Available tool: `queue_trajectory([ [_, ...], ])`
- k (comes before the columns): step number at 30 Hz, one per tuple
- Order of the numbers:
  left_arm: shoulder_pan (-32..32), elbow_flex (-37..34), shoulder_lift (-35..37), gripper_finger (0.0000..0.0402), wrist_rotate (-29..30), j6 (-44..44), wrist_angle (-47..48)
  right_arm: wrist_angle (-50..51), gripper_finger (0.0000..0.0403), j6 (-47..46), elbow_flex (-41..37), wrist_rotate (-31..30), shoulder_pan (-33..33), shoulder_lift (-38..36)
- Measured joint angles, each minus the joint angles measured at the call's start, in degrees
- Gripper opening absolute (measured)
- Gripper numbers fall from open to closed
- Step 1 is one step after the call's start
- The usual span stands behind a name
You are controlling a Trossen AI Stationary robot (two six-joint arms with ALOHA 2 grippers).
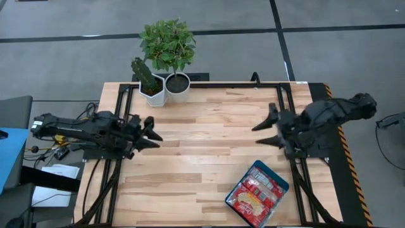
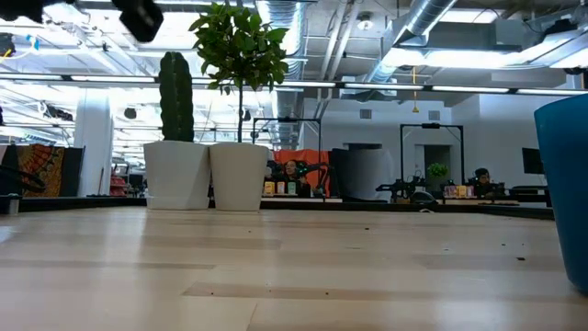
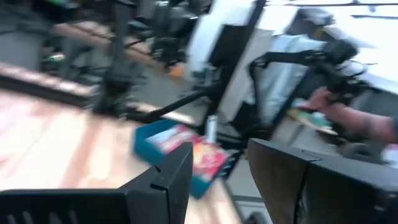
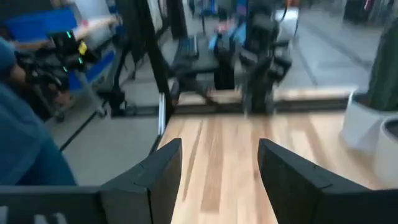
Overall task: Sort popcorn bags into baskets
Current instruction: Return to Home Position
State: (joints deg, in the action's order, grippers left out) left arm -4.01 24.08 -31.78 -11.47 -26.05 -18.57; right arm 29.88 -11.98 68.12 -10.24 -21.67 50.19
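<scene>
The teal-blue basket (image 1: 257,194) sits near the table's near right corner, filled with red popcorn bags (image 1: 254,196) lying flat in it. The left wrist view shows the basket (image 3: 186,163) with the bags (image 3: 194,148) across the table; its wall (image 2: 562,184) fills the low view's right edge. My left gripper (image 1: 152,130) hovers open above the table's left side. My right gripper (image 1: 264,133) hovers open above the right side, far of the basket. Both are empty.
Two white pots, one with a cactus (image 1: 150,82) and one with a leafy plant (image 1: 171,57), stand at the far edge. Bare wood (image 1: 209,139) lies between the grippers. A person's hand (image 3: 329,102) shows beyond the table's right side.
</scene>
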Motion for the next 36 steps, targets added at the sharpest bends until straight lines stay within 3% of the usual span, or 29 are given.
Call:
queue_trajectory([
  [3,0.37,-0.1,4.21,0.0145,2.91,1.76,7.22,-4.09,0.023,1.52,-5.11,0.92,3.1,-4.66],
  [7,0.28,-4.05,9.13,0.0145,4.3,2.45,6.93,-11.65,0.0229,0.83,-15.43,1.12,5.35,-11.22],
  [17,0.31,-23.47,19.01,0.0145,2.08,-3.72,-9.66,-33.2,0.023,-4.0,-41.95,1.39,6.71,-28.88],
  [20,0.31,-23.29,21.41,0.0145,0.97,-3.33,-1.76,-36.17,0.023,-4.02,-46.96,1.33,6.65,-33.33],
  [30,0.32,-23.47,23.33,0.0146,4.25,1.22,6.35,-49.56,0.023,0.25,-67.02,1.18,6.8,-47.4],
  [36,0.3,-23.52,23.3,0.0146,5.09,4.11,9.16,-43.55,0.023,-1.06,-67.57,1.04,6.82,-50.06],
])
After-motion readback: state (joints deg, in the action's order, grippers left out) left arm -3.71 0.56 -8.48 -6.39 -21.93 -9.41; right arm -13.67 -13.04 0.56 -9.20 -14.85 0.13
